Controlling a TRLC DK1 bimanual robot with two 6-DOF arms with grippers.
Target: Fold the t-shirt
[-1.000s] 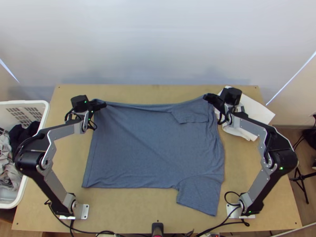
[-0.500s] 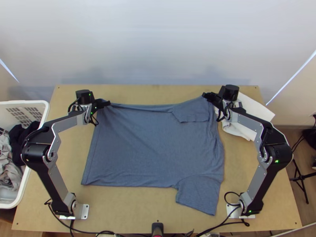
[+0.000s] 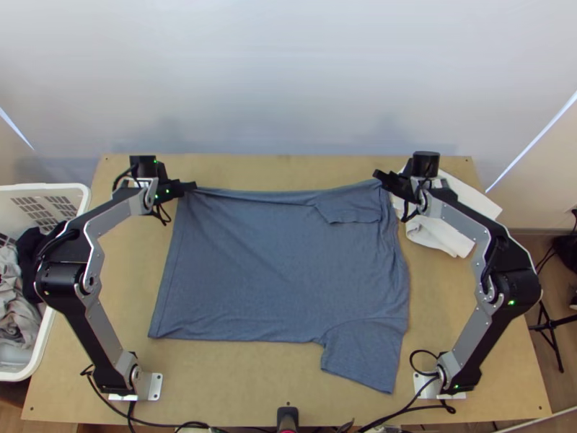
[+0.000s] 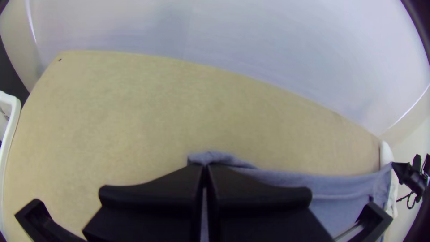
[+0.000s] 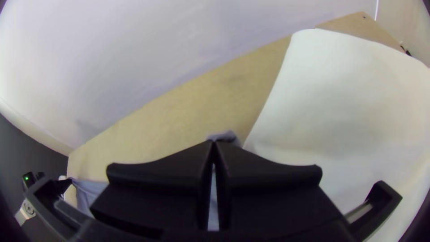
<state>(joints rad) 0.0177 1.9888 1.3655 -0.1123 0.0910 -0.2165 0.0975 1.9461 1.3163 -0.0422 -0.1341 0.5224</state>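
Observation:
The blue-grey t-shirt [image 3: 281,267] lies spread on the table, one sleeve [image 3: 364,353] pointing to the near edge and the other folded inward near the far right. At its far left corner is my left gripper [image 3: 193,186]; my right gripper [image 3: 378,173] is at the far right corner. In the left wrist view, the left gripper [image 4: 205,166] is shut on the shirt's edge [image 4: 215,157]. The right wrist view has the right gripper [image 5: 214,143] shut on a bit of shirt [image 5: 226,136]. The edge between them runs nearly straight.
White folded cloth [image 3: 469,198] lies at the far right, beside and partly under the right gripper. A white basket [image 3: 79,195] holding clothes stands left of the table. Bare tabletop [image 3: 238,375] runs along the near side.
The left arm's wrist went slightly right, then back left and tilted, its fingertips staying at the corner. The right arm shifted slightly left, then back right. The shirt's near left hem moved slightly toward the far side.

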